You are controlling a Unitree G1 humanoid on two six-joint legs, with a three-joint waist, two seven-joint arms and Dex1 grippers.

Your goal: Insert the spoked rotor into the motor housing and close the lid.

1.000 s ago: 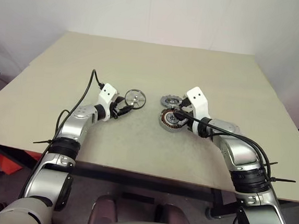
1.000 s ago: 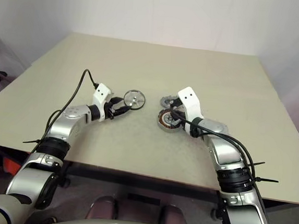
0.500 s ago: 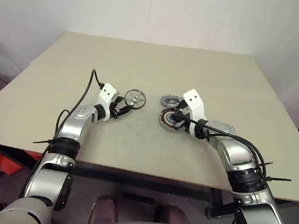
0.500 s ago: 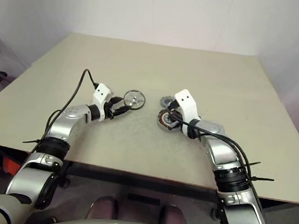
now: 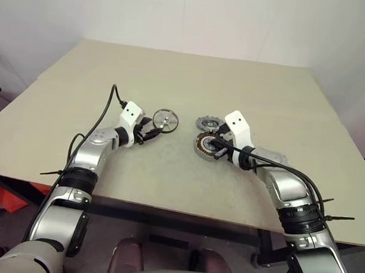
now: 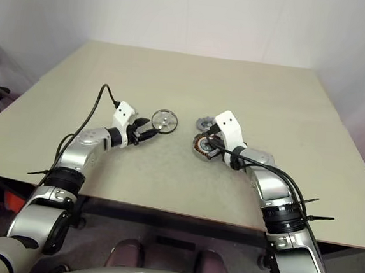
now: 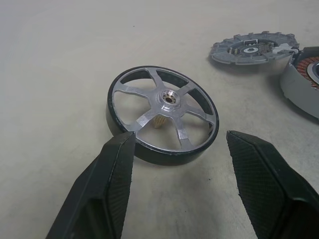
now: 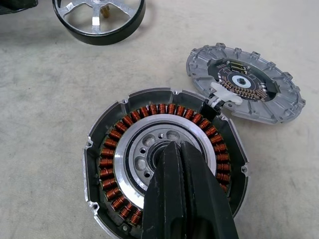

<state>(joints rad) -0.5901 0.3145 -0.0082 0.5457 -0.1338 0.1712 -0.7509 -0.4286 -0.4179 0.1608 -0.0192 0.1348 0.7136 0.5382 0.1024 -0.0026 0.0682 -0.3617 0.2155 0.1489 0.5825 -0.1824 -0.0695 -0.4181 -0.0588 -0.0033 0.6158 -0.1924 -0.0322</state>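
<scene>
A: What has changed around the housing (image 8: 164, 174)?

B: Going left to right: your left gripper (image 7: 174, 149) hasn't moved, jaws spread either side of the rotor (image 7: 162, 114), left of the housing. Your right gripper (image 8: 182, 164), jaws pressed together, has shifted down over the housing's centre, steadying it.

A: Room?

B: Lid (image 8: 244, 82) leans on the housing's far side; table (image 5: 175, 78) edges well apart.

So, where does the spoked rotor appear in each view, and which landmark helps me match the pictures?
Left eye view: spoked rotor, flat on the table, left of centre.
Right eye view: same place.
Left wrist view: centre, just beyond the open left hand.
Right wrist view: at the edge, partly cut off.
Shared landmark: the lid.
</scene>
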